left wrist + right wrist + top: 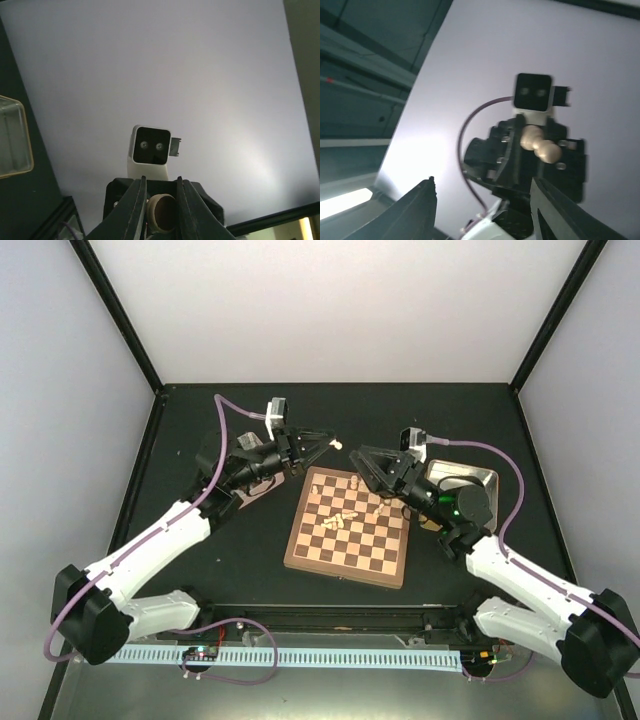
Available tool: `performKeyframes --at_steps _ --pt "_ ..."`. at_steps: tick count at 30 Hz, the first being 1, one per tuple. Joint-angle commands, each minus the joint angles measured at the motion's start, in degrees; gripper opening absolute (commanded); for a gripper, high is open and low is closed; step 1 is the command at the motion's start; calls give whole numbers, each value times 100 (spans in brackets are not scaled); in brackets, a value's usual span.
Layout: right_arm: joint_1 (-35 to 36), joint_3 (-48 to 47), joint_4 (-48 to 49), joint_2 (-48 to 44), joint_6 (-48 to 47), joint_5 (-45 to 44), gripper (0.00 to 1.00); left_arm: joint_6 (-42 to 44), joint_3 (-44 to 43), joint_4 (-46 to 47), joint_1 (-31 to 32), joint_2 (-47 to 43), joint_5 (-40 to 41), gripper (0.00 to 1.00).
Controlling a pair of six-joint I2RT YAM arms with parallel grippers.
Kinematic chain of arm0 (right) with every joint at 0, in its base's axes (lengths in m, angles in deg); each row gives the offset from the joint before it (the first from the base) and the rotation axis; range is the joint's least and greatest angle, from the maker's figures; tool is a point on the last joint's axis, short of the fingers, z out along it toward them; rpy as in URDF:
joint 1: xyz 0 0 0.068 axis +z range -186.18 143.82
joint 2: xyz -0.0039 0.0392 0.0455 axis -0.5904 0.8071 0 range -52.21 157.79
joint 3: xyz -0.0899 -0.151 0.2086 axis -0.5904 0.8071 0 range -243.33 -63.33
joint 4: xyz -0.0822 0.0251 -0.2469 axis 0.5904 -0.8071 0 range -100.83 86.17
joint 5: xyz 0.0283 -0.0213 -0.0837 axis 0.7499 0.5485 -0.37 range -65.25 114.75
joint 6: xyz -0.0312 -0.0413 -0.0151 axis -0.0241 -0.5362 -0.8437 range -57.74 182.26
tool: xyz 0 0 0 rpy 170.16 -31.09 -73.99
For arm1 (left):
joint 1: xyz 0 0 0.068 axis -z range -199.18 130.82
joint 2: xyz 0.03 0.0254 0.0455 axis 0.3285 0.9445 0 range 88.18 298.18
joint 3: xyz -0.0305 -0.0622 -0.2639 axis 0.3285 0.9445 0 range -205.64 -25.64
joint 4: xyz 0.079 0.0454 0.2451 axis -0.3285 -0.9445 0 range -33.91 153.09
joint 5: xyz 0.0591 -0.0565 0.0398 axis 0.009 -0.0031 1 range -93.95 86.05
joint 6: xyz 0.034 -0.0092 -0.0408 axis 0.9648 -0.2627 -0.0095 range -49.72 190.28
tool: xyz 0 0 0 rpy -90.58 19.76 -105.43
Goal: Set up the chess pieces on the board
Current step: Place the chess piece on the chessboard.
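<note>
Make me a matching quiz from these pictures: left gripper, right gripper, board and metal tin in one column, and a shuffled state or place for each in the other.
1 left gripper
2 right gripper
3 board
4 metal tin

A open, holding nothing
B beside the right arm
C shut on a chess piece
D checkered, pale pieces lying on it

Pairs: 1-C, 2-A, 3-D, 4-B

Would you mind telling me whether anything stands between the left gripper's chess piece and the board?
No: the open right gripper hangs beside the held chess piece, over the board's far edge, and fallen pieces lie on its middle squares.
</note>
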Motion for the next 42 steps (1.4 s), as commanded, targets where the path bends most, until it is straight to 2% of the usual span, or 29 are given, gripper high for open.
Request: performKeyframes --at_steps 1,4,8,11,14,21,27,30,35,39,42 --pt "0 -447 559 249 465 533 51 -764 99 869 29 -136 52 2" --pt "33 -552 530 428 531 644 51 -980 153 1143 49 -116 40 2" --pt "39 -649 -129 358 221 569 56 -1010 152 1147 63 -180 84 2" --pt "39 -685 -471 352 120 542 55 -976 166 1092 67 -236 122 2" --pt "37 -752 -392 538 208 646 52 -1071 222 1202 84 -237 112 2" --pt "45 -1008 243 984 254 722 37 -1265 284 1398 116 -228 85 2" --pt "49 -1046 249 949 168 678 21 -1292 285 1430 125 -209 77 2" --pt "53 -1061 237 949 168 683 18 -1292 290 1428 133 -214 63 1" --pt "51 -1097 212 921 107 671 3 -1205 338 1293 142 -251 79 2" --pt "40 -1061 -37 781 -67 651 1 -943 380 993 171 -300 121 9" --pt "47 -1021 -656 534 -384 663 1 -638 445 779 192 -342 199 22"
